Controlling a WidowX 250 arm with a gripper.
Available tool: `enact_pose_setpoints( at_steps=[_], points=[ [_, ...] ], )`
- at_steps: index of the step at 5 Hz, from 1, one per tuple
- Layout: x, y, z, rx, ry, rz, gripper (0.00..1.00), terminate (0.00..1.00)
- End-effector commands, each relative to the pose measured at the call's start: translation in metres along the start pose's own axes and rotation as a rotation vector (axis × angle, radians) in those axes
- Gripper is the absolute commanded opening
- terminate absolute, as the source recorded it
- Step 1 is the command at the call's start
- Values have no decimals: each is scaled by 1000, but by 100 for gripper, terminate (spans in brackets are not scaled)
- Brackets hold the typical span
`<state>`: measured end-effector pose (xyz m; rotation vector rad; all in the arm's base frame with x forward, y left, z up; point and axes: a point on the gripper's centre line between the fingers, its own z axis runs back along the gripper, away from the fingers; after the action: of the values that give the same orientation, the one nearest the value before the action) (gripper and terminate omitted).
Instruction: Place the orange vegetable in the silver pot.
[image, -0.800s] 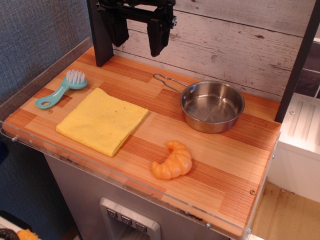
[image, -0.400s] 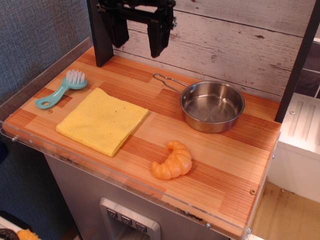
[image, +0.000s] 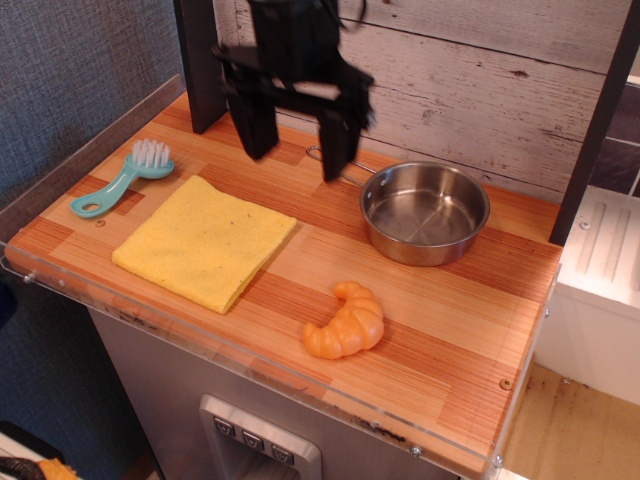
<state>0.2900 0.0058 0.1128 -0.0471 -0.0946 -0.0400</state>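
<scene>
The orange vegetable (image: 346, 322), a glossy ridged crescent, lies on the wooden counter near the front edge. The silver pot (image: 425, 211) stands empty at the back right, its wire loop handle (image: 330, 163) pointing left. My gripper (image: 296, 152) hangs open and empty above the back middle of the counter, left of the pot and well behind the orange vegetable. Its two black fingers (image: 257, 128) are spread wide apart.
A flat yellow cloth (image: 206, 240) lies on the left half of the counter. A teal brush (image: 122, 179) lies at the far left. A dark post (image: 197, 60) stands at the back left and another (image: 594, 130) at the right. A clear rim (image: 250, 362) edges the counter's front.
My gripper has come down and forward from the top of the view towards the counter, still open. The objects have not moved.
</scene>
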Motion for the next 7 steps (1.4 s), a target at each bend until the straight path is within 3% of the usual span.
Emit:
enact_pose_setpoints(
  at_steps=[1, 5, 7],
  points=[
    [-25, -40, -38, 35, 5, -76, 100, 0],
    [-38, -45, -75, 110, -2, -63, 100, 0],
    [-33, -50, -92, 95, -20, -62, 100, 0]
  ],
)
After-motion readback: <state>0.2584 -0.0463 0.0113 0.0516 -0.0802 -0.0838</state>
